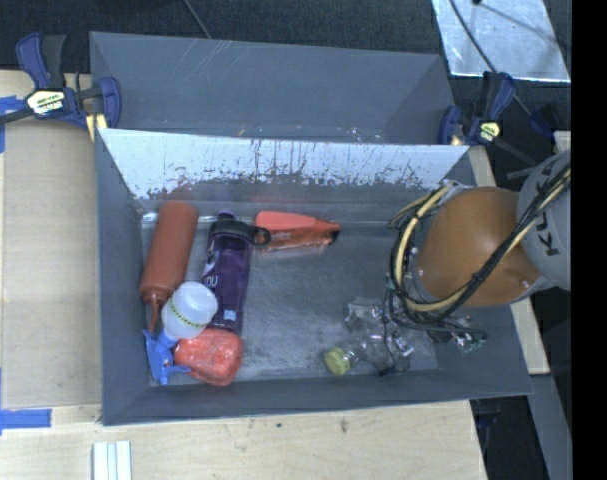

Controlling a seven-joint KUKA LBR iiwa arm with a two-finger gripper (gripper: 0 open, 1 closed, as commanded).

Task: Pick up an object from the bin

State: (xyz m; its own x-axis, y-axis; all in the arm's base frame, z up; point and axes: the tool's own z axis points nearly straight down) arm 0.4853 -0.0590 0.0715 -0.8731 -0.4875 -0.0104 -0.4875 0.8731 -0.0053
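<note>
My gripper (pixel 385 334) is low in the bin's front right part, under the arm's orange dome. A clear plastic bottle with an olive-yellow cap at its left end lies on the bin floor just to its left, close to the metal parts of the gripper; whether they touch I cannot tell. An orange-red flat tool (pixel 295 231) lies further back, near the rear wall and left of the gripper.
Along the bin's left side lie a brown-red bottle (pixel 168 253), a purple bottle with a black cap (pixel 229 270), a white round bottle (pixel 190 308), a red lumpy thing (pixel 212 357) and a blue piece (pixel 158 358). Bare floor separates them from the gripper.
</note>
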